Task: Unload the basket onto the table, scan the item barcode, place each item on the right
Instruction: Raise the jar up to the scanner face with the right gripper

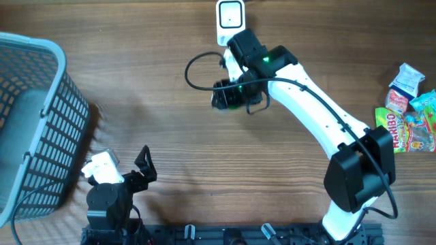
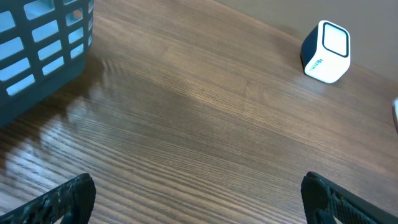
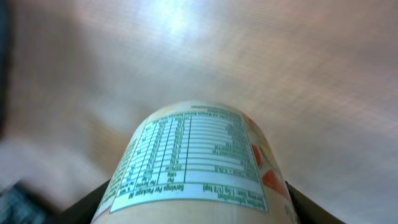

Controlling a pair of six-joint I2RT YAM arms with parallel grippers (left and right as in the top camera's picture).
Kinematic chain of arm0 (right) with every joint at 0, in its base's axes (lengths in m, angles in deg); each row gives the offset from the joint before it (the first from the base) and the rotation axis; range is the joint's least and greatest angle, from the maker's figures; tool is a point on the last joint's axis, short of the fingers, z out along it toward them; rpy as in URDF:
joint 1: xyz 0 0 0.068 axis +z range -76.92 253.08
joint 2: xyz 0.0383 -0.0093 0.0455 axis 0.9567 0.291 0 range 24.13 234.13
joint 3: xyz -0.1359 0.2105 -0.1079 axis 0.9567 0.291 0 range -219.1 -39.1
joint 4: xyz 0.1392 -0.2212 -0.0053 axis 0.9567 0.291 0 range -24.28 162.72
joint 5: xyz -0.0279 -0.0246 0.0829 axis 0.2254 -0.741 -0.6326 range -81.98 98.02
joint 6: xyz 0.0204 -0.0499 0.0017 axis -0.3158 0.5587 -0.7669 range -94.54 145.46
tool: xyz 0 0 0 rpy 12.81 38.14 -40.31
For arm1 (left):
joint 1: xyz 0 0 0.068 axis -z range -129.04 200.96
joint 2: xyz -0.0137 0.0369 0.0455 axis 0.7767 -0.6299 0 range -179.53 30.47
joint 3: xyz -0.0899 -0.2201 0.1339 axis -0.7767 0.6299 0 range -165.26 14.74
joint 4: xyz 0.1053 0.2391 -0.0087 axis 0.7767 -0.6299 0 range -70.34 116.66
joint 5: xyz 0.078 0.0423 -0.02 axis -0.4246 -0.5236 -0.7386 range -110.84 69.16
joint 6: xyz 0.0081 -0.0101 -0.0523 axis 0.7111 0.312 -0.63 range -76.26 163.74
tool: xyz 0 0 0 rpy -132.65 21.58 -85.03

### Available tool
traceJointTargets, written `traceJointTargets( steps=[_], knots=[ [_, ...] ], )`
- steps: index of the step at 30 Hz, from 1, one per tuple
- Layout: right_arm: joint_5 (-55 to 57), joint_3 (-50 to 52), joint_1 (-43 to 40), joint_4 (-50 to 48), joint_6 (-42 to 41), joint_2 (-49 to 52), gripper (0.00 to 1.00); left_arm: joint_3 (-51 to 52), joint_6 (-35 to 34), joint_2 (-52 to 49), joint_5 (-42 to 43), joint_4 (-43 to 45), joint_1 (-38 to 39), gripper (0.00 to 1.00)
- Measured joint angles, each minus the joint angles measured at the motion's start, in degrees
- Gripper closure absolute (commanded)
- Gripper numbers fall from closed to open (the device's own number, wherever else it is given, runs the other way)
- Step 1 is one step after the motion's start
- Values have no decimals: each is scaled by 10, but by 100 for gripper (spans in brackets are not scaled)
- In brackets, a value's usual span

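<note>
Container (image 3: 199, 168), where do you have it?
— My right wrist view shows it pinched between the right fingers (image 3: 308, 208), nutrition label facing the camera and the tabletop (image 1: 170, 136) blurred behind. Overhead, my arm hides it, just beside the scanner (image 1: 231, 15).
— And the left?
— Left fingers (image 2: 62, 199) are spread wide, holding nothing, near the basket (image 1: 41, 102).

We see bright, even light; right wrist: table (image 3: 186, 25) glare + blur, can (image 3: 193, 168) sharp; basket (image 2: 25, 102) shadow soft.
</note>
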Motion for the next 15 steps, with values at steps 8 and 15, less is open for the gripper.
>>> traceJointTargets(
  steps=[8,15],
  knots=[
    [233,0,-1,-275,45,-1,39,0,0,0,0,0,0,0],
    [300,2,-16,-467,104,23,35,0,0,0,0,0,0,0]
  ],
)
